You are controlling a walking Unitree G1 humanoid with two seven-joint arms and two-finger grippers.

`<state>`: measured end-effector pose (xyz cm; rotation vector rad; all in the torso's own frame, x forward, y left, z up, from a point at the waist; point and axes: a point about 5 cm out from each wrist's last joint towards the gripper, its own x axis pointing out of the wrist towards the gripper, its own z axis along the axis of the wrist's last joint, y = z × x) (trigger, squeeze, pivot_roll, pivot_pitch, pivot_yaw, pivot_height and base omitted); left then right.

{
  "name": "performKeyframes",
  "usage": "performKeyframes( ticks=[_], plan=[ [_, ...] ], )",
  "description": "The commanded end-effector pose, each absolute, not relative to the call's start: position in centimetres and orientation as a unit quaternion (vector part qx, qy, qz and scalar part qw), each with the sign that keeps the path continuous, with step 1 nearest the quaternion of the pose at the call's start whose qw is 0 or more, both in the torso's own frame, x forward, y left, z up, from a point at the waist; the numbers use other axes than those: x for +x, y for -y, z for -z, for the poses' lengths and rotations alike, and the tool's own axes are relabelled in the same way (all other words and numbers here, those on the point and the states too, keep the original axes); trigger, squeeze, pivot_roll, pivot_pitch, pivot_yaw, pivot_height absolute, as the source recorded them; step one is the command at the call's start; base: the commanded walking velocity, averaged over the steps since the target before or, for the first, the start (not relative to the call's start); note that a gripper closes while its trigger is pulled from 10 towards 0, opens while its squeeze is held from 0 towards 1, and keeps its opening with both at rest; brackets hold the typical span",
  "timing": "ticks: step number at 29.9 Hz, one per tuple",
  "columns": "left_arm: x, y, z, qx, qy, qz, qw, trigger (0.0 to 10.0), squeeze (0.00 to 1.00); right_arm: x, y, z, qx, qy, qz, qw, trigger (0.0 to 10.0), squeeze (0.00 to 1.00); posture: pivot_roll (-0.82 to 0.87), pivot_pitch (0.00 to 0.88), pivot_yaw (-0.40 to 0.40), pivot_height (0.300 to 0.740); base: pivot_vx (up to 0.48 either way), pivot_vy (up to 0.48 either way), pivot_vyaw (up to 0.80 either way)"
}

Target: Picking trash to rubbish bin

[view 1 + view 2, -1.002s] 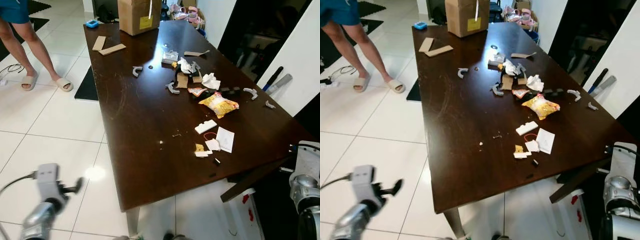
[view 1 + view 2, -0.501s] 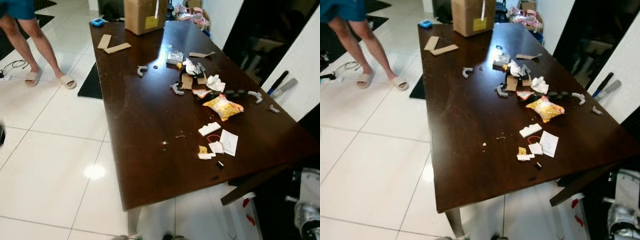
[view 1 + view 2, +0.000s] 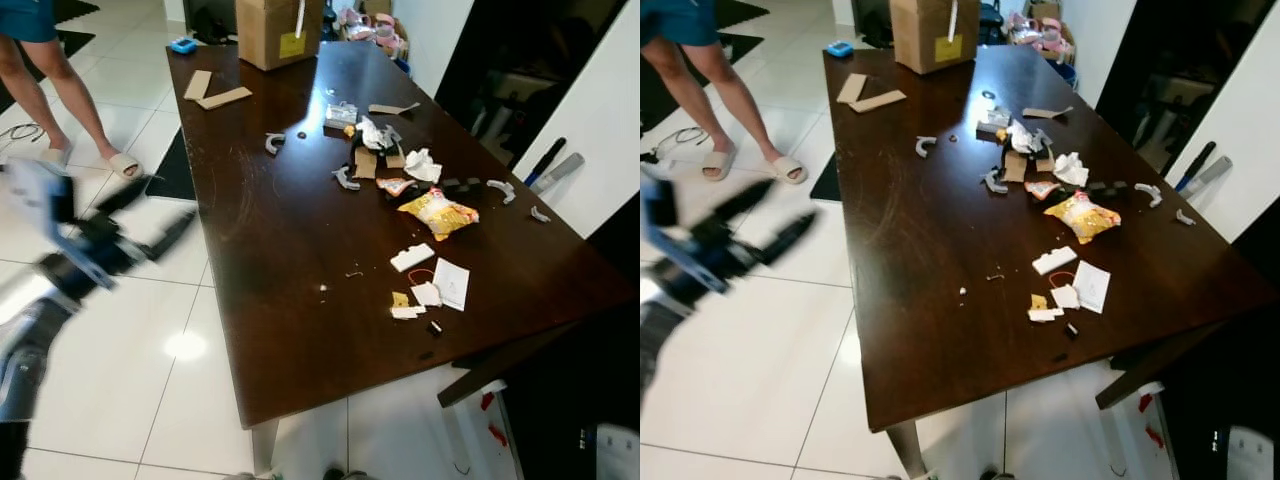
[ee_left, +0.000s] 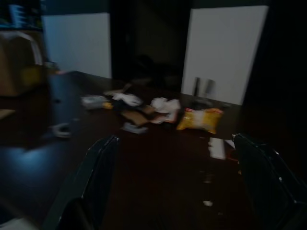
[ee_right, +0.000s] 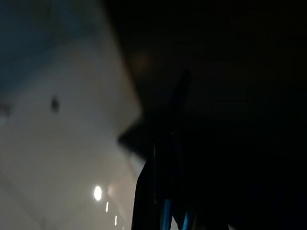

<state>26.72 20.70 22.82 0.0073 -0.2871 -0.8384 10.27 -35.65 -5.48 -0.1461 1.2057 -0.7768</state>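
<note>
Trash is scattered over the right half of a dark wooden table (image 3: 290,230): a yellow snack bag (image 3: 437,211), a white paper sheet (image 3: 451,281), a white block (image 3: 411,255), crumpled tissue (image 3: 420,163), cardboard scraps (image 3: 365,161) and small bits (image 3: 405,305). My left gripper (image 3: 170,200) is raised over the floor left of the table, blurred, open and empty, its fingers pointing at the table. In the left wrist view the snack bag (image 4: 199,120) lies far beyond the spread fingers (image 4: 103,177). My right arm (image 3: 615,455) hangs low by the table's near right corner.
A cardboard box (image 3: 277,30) stands at the table's far end, with cardboard strips (image 3: 215,92) near it. A person's legs (image 3: 60,90) in sandals stand on the white tiles at far left. A dark mat (image 3: 175,170) lies beside the table.
My left arm has swung up from below table height to above it beside the table's left edge. The right arm has sunk lower out of the picture. The camera shifted slightly.
</note>
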Motion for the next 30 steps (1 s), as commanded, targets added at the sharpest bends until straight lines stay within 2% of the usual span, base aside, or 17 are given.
performKeyframes(
  ticks=[1,3,7,8,9,10,16,20,23,27,30],
  plan=[
    [27.0,-20.2,-22.3,0.018,0.12,0.407,0.905,10.0,0.0,8.2,34.6,6.6,-0.054,-0.59,0.34,0.731,0.0,0.0,0.16,0.109,-0.078,0.74,0.0,0.0,0.0],
    [27.0,-20.2,-22.2,0.021,0.116,0.405,0.907,10.0,0.0,8.0,34.5,6.7,-0.052,-0.592,0.337,0.73,0.0,0.0,0.16,0.109,-0.078,0.74,0.0,0.0,0.0],
    [28.9,-22.7,-21.8,0.077,0.095,0.297,0.947,10.0,0.0,6.4,32.3,8.2,-0.04,-0.631,0.291,0.718,0.0,0.0,0.16,0.105,-0.08,0.74,0.0,0.0,0.0],
    [29.3,-23.2,-22.0,0.08,0.101,0.275,0.953,10.0,0.0,6.2,31.7,8.5,-0.034,-0.638,0.278,0.717,1.1,0.0,0.16,0.103,-0.083,0.74,0.0,0.0,0.0],
    [29.5,-23.5,-22.1,0.081,0.105,0.262,0.956,10.0,0.0,6.1,31.4,8.7,-0.03,-0.643,0.271,0.716,1.1,0.0,0.16,0.103,-0.083,0.74,0.0,0.0,0.0],
    [29.9,-23.8,-22.5,0.084,0.111,0.238,0.961,10.0,0.0,6.0,30.6,9.0,-0.02,-0.65,0.255,0.715,10.0,0.0,0.17,0.102,-0.086,0.74,0.0,0.0,0.0],
    [31.2,-24.9,-23.2,0.097,0.116,0.158,0.976,10.0,0.0,6.5,28.1,9.9,0.003,-0.665,0.197,0.72,10.0,0.0,0.18,0.102,-0.087,0.74,0.0,0.0,0.0],
    [31.6,-25.1,-23.3,0.109,0.117,0.133,0.978,10.0,0.0,7.1,27.4,10.1,0.004,-0.663,0.176,0.727,10.0,0.0,0.18,0.102,-0.085,0.74,0.0,0.0,0.0],
    [32.5,-25.2,-23.5,0.134,0.125,0.088,0.979,10.0,0.0,8.2,26.3,10.2,-0.011,-0.665,0.125,0.737,10.0,0.0,0.18,0.104,-0.08,0.74,0.0,0.0,-0.69],
    [33.1,-25.3,-23.4,0.158,0.122,0.059,0.978,10.0,0.0,8.7,25.9,10.2,-0.019,-0.663,0.108,0.741,10.0,0.0,0.18,0.105,-0.076,0.74,0.0,0.0,-0.78],
    [33.7,-26.2,-23.1,0.183,0.107,-0.001,0.977,10.0,0.0,8.9,25.7,10.3,-0.027,-0.662,0.097,0.742,10.0,0.0,0.18,0.105,-0.076,0.74,0.0,0.0,-0.78]
  ],
)
